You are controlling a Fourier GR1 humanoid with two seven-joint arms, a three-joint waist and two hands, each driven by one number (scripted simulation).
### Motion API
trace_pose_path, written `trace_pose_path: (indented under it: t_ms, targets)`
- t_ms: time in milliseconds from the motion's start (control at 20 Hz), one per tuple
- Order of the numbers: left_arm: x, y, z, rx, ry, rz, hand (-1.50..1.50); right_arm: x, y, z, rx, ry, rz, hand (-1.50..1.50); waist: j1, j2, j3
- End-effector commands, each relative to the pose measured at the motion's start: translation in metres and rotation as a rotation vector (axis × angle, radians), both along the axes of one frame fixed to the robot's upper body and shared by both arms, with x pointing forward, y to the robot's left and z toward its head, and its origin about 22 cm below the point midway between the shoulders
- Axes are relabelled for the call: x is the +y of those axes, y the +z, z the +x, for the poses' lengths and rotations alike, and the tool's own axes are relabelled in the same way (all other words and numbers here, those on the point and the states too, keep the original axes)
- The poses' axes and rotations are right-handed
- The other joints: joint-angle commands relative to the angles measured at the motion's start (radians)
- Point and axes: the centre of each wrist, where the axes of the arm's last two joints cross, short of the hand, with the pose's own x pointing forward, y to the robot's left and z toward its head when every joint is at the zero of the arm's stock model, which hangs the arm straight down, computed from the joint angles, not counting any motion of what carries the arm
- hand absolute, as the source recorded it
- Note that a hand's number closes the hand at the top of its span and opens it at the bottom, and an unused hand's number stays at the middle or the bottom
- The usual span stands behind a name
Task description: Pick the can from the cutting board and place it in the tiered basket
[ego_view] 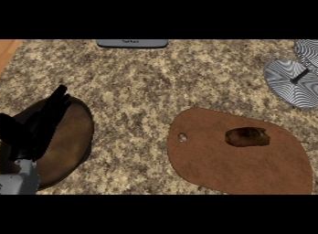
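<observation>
Lay on its side, a brown can [246, 137], on the right half of the brown cutting board [215, 173], right of the board's small hanging hole [182, 137]; touched by nothing, so not yet picked. Stood at the far right, well apart from the board, the tiered basket [296, 84], its striped round trays joined by a dark centre post, partly cut off by the view's edge. Rested at the near left, the left hand [28, 132], over a dark oval plate [77, 137], fingers [54, 103] straight and released, holding nothing, probably parked out of the way. Showed nowhere, the right hand, though nearer the can's side. Sat at the far edge of the speckled counter [135, 82], a grey device [132, 43].
</observation>
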Motion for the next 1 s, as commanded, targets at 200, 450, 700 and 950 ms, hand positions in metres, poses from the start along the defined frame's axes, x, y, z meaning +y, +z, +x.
trace_pose_path:
  t_ms: [200, 450, 700, 950]
  targets:
    - [-0.009, -0.003, 0.001, 0.005, 0.008, -0.013, 0.00, 0.016, -0.032, 0.017, -0.008, -0.022, -0.049, 1.50, -0.005, 0.000, 0.000]
    - [-0.007, -0.005, 0.007, 0.008, 0.010, 0.001, 0.00, 0.030, -0.052, 0.034, -0.037, -0.044, -0.055, 1.50, 0.007, 0.006, 0.001]
    - [-0.011, -0.012, -0.001, -0.002, -0.003, -0.010, 0.00, 0.045, -0.040, 0.047, -0.175, -0.112, 0.073, 1.50, 0.005, 0.004, 0.001]
    - [0.005, -0.009, 0.000, -0.006, 0.001, 0.001, 0.00, 0.039, -0.047, 0.048, -0.143, -0.070, 0.069, -1.50, 0.011, 0.006, 0.001]
